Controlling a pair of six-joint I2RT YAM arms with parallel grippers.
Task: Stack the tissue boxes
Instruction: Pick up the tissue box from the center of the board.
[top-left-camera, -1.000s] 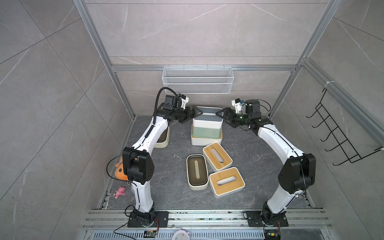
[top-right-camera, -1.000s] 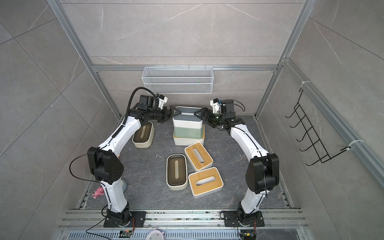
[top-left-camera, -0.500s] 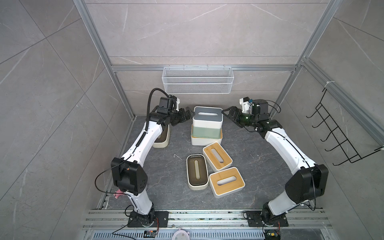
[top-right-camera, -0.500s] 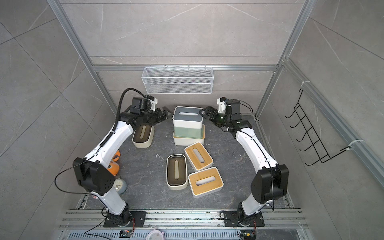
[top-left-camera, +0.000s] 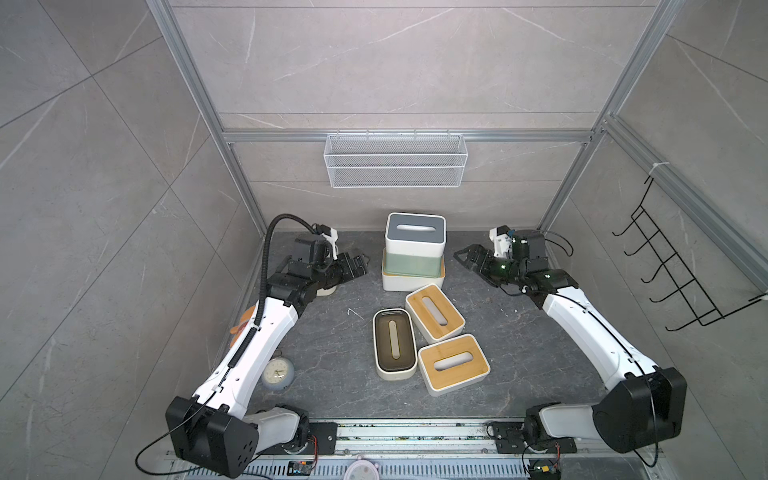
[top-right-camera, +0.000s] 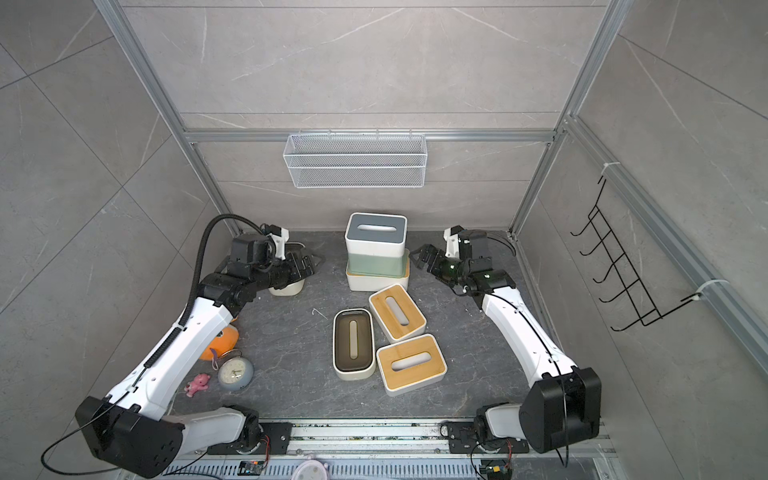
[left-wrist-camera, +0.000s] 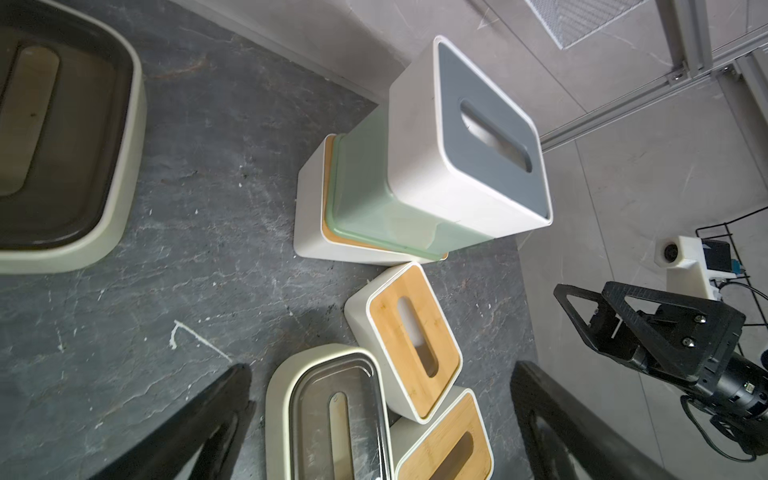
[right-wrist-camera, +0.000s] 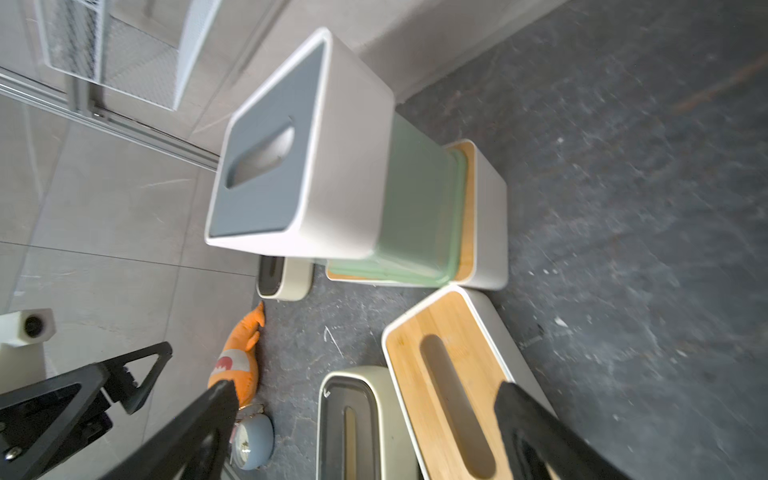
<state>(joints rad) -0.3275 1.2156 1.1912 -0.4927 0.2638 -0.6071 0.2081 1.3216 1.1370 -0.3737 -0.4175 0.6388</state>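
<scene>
My left hand (top-left-camera: 358, 266) and right hand (top-left-camera: 464, 254) hang wide open and empty, flanking the stack capped by the grey-blue-lidded white plastic tissue box (top-left-camera: 415, 232) at the back of the desk (top-left-camera: 332, 345); the bamboo-lidded white box (top-left-camera: 434, 311) in front looks stiff, light and slick-walled, so I'd press its ends between both hands.

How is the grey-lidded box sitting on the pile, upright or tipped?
Upright. The grey-lidded box rests level on the green box, with its slot facing straight up.

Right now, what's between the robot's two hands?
The three-box stack, touching neither the left hand nor the right hand, in both top views.
</scene>
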